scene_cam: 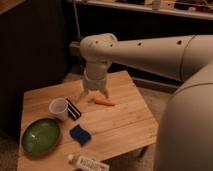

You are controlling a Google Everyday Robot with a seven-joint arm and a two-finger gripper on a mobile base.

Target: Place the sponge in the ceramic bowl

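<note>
Gripper [94, 98] hangs over the far part of the wooden table [125, 125], fingers spread and holding nothing, a carrot [105, 102] just beside it. Sponge [80, 134] lies on the tabletop near the right of the green bowl [41, 136], not in it.

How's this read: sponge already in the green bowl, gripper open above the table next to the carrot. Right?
One thing off. The camera view shows the sponge lying on the table beside the ceramic bowl, not in it. The rest stands: the gripper hangs open above the table next to the carrot.
</note>
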